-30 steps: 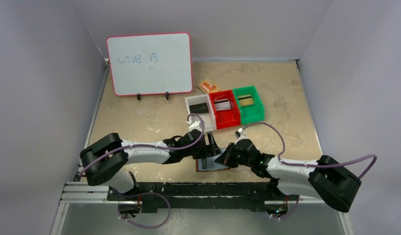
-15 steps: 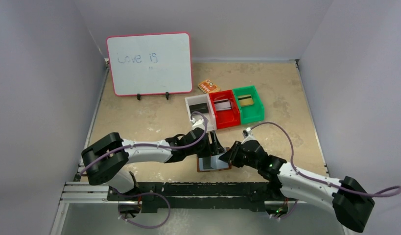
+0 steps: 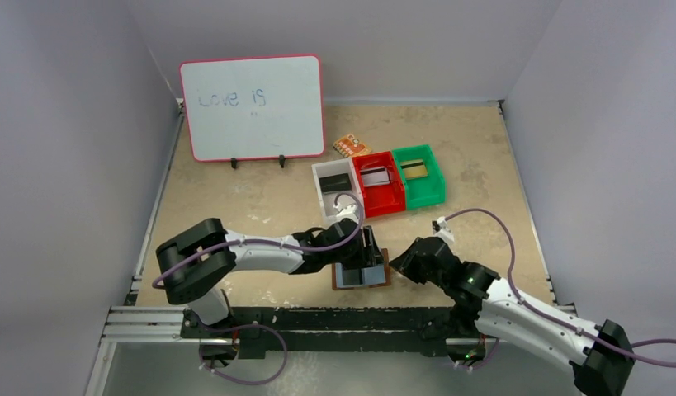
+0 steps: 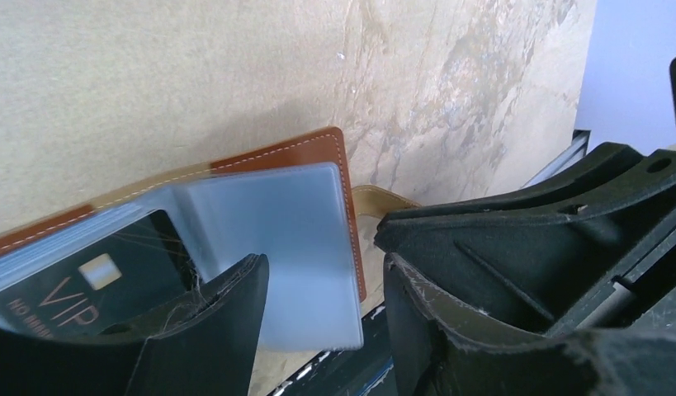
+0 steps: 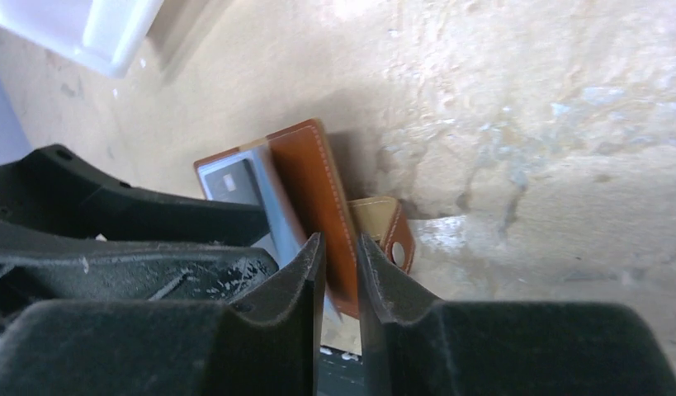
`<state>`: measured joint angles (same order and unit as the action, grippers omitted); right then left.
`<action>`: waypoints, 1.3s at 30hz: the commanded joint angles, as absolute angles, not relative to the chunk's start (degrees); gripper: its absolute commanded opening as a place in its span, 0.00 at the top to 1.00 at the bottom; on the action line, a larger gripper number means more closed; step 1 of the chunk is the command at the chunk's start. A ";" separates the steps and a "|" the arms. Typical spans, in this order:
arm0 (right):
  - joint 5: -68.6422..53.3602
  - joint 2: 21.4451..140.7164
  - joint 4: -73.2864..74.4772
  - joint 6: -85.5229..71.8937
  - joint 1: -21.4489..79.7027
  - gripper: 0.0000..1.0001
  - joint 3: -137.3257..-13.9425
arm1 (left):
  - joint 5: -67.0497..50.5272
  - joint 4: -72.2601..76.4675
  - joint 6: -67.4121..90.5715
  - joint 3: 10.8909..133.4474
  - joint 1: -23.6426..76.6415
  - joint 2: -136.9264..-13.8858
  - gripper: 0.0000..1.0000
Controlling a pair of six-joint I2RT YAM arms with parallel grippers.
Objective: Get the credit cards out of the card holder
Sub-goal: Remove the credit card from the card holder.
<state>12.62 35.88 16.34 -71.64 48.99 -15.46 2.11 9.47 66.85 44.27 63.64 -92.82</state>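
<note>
One wallet [image 3: 361, 272] lies open near the front edge of the tabletop [image 3: 235, 198]. Three bins stand touching in a row farther back: a white bin [image 3: 324, 188], a red bin [image 3: 384, 200] and a green bin [image 3: 425, 191]. Each holds one card: a dark card [image 3: 338, 182], a silvery card [image 3: 374, 176] and a gold-olive card [image 3: 413, 169]. A fourth, a black card [image 4: 78, 285] marked "VIP", sits inside the wallet. The wallet is brown with pale stitching, a snap tab [image 5: 392, 235] and bluish clear pockets [image 4: 276, 214]. The left pincer [image 4: 322, 256] is spread over a pocket leaf. The right pincer [image 5: 340, 241], just beside the wallet, shows a narrow gap and pinches nothing.
</note>
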 commanded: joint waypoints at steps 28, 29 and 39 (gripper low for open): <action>18.16 26.93 21.49 -70.58 48.86 0.74 -22.04 | 11.44 -1.97 62.80 52.62 65.83 -90.33 0.51; 17.95 27.04 21.45 -70.38 48.87 0.75 -22.20 | 12.01 -2.12 62.91 52.40 65.83 -89.84 0.51; 10.17 30.23 9.36 -63.30 48.87 0.75 -22.11 | 28.35 -15.51 66.08 51.42 65.70 -81.77 0.47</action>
